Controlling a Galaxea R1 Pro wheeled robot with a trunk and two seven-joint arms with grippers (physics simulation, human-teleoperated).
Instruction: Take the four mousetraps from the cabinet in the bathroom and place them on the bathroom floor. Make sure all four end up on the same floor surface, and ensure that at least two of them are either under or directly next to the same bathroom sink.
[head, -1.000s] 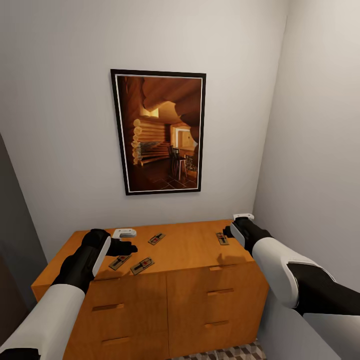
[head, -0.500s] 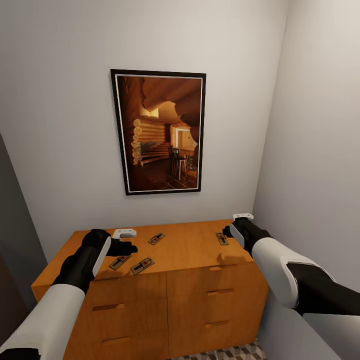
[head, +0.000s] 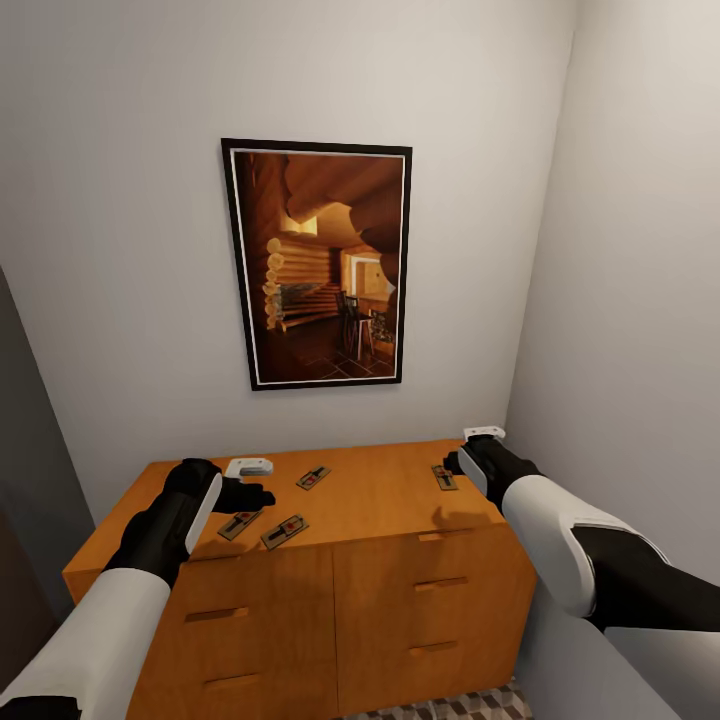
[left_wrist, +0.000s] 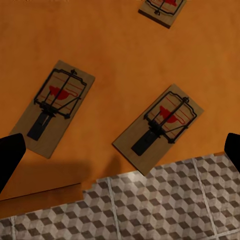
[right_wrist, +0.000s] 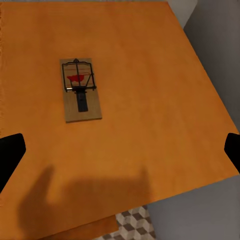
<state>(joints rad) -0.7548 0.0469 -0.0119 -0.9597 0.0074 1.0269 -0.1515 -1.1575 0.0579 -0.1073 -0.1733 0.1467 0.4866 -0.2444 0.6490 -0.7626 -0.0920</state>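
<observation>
Wall (head: 130, 250): pale, plain; meets side wall at rt corner behind cabinet.

Picture (head: 318, 263): dark frame, log-cabin interior, hung on wall above cabinet.

Cabinet (head: 370, 600): orange-brown, flat top, drawer fronts w/ bar handles. Stands against wall, rt end close to the side wall.

Floor (head: 470, 705): cube-pattern tiles, a strip seen at cabinet foot; also past the top's front edge in left wrist view.

Left arm (head: 150, 560): white sleeve, black forearm, reaching over top's front-left part.

Right arm (head: 580, 550): same build, over top's rt end.

Left gripper (head: 250, 480): above the top near its left-front, over two traps. Jaws wide, nothing between; tips at frame edges in wrist view.

Right gripper (head: 470, 450): above top's rt end, just beside trap 4. Jaws wide, empty.

Mousetraps, 4, all flat on cabinet top, none touching:
- Trap 1 (head: 240, 523): near front edge, left; just beside trap 2.
- Trap 2 (head: 285, 530): at front edge, left of centre.
- Trap 3 (head: 313, 478): mid-top, farther back, left of centre.
- Trap 4 (head: 444, 477): rt end, well apart from others.
</observation>
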